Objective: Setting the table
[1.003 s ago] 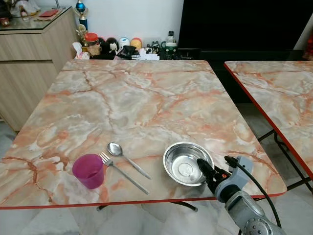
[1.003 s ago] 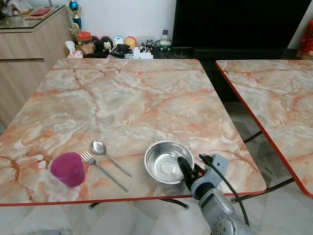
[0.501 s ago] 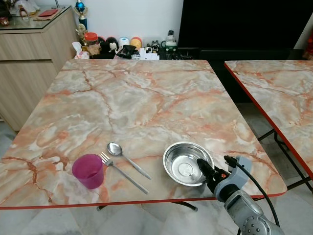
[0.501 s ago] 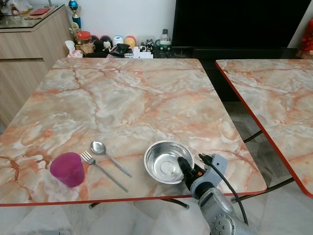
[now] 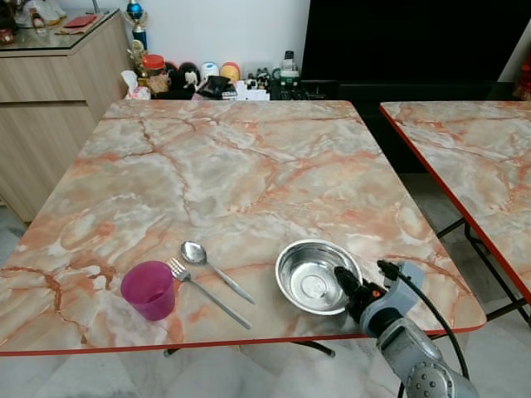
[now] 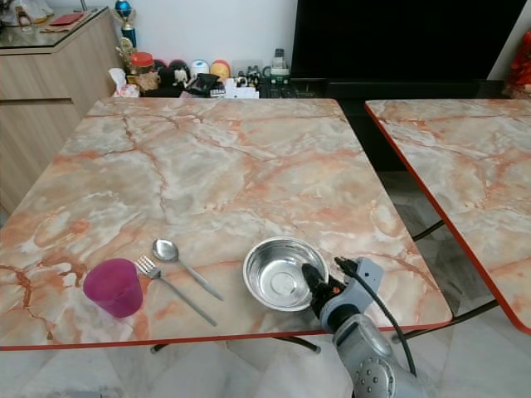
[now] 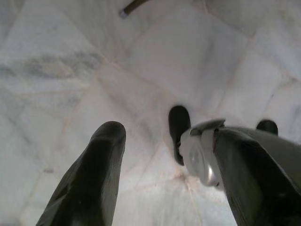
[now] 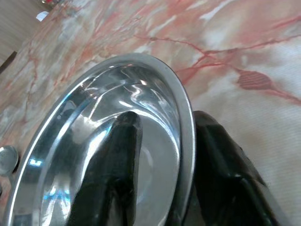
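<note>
A steel bowl (image 5: 309, 280) sits near the front right of the marble table (image 5: 232, 166). My right gripper (image 5: 340, 279) comes in from the table's front edge and is open astride the bowl's near rim. In the right wrist view one finger (image 8: 117, 155) lies inside the bowl (image 8: 80, 127) and the other finger (image 8: 221, 160) outside the rim. To the bowl's left lie a spoon (image 5: 212, 268) and a fork (image 5: 207, 292), then a purple cup (image 5: 148, 288), upright. My left gripper (image 7: 164, 136) hangs open above the tiled floor.
A second marble table (image 5: 473, 157) stands to the right, across a narrow gap. A wooden cabinet (image 5: 50, 99) is at the left. Jars and small items (image 5: 207, 79) line the wall behind the table's far edge.
My right wrist has edged slightly forward and left at the bowl's rim. The bowl, cutlery and cup have stayed put.
</note>
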Robot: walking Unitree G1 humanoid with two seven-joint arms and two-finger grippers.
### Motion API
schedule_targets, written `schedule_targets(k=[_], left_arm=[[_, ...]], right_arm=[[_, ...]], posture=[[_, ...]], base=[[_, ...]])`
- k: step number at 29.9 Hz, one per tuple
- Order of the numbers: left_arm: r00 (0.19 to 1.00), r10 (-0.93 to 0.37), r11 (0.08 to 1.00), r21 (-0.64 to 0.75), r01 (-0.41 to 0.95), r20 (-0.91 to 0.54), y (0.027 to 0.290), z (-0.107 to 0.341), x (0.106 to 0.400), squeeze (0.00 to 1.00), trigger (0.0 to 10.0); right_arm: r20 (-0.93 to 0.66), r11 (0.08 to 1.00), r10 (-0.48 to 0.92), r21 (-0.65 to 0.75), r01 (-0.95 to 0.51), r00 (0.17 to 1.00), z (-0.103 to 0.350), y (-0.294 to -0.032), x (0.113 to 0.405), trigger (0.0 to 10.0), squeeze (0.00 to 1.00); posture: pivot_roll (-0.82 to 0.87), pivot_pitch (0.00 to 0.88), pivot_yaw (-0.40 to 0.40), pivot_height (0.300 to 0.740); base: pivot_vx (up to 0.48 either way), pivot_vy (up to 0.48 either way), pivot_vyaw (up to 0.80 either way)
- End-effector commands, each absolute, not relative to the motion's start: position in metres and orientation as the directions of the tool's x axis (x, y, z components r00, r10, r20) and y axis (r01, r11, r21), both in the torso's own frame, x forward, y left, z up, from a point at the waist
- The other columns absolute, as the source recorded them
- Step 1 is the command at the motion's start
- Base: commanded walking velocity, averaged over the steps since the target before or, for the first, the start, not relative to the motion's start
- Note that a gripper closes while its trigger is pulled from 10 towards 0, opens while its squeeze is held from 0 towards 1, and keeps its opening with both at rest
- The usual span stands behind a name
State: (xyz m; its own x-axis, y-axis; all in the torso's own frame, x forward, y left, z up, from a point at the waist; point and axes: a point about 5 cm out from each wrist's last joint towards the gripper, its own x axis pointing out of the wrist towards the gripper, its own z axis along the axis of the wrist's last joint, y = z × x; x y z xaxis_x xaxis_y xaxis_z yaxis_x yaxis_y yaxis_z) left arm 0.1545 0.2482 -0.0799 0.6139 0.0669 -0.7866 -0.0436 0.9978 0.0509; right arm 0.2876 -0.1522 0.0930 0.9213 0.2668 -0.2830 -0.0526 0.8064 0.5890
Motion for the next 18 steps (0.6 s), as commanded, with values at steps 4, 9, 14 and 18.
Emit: schedule_targets(k=[4,9,14,18], left_arm=[[0.572,0.082,0.997,0.067,-0.047,-0.816,0.262,-0.083,0.137,0.00,10.0],[0.565,0.089,0.996,0.072,-0.053,-0.820,0.267,-0.082,0.133,0.00,10.0],[0.560,0.092,0.996,0.077,-0.051,-0.823,0.269,-0.082,0.131,0.00,10.0],[0.560,0.090,0.996,0.077,-0.048,-0.824,0.268,-0.083,0.131,0.00,10.0]], right_arm=[[-0.300,0.811,0.272,0.583,-0.049,0.914,0.090,-0.150,0.288,10.0,0.00],[-0.299,0.812,0.271,0.582,-0.050,0.915,0.089,-0.150,0.289,10.0,0.00],[-0.296,0.811,0.270,0.583,-0.050,0.916,0.090,-0.150,0.289,10.0,0.00],[-0.294,0.811,0.269,0.583,-0.051,0.917,0.090,-0.150,0.289,10.0,0.00]], posture=[[-0.02,0.109,-0.009,0.740],[-0.02,0.110,-0.010,0.740],[-0.02,0.111,-0.010,0.740],[-0.02,0.111,-0.010,0.740]], base=[[0.000,0.000,0.00],[0.000,0.000,0.00],[0.000,0.000,0.00],[0.000,0.000,0.00]])
